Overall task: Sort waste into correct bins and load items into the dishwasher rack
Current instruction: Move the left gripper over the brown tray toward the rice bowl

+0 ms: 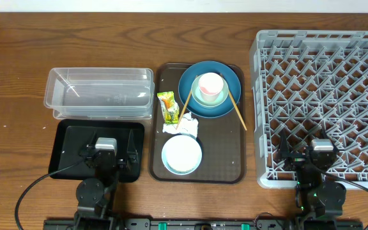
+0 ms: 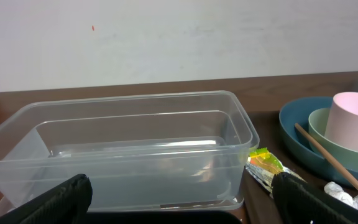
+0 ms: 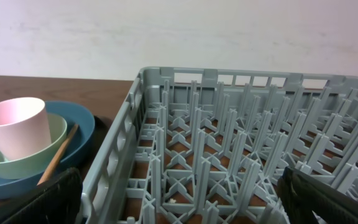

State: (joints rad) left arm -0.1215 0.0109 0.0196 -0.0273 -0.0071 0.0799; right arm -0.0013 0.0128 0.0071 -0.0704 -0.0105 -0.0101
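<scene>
Overhead view: nothing is sorted or loaded yet. The rack [image 1: 258,115], clear tub [image 1: 101,94] and black tray [image 1: 69,137] show nothing inside. The wrapper [image 1: 167,106] and napkin [image 1: 187,125] lie on the brown tray [image 1: 225,153] beside the blue plate [image 1: 230,75]. The plate carries the green bowl [image 1: 200,99], pink cup [image 1: 210,84] and chopsticks [image 1: 237,108]. The small bowl [image 1: 182,154] sits nearer. Spread wide and holding nothing are the left hand [image 1: 110,155], over the black tray, and the right hand [image 1: 316,156], over the rack's near edge.

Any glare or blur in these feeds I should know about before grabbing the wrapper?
Overhead: sharp, even light, mild sheen on the clear tub and black tray. Left wrist: bright reflections on the tub floor; jaws at the bottom corners blurred. Right wrist: rack sharp, jaws blurred too.
</scene>
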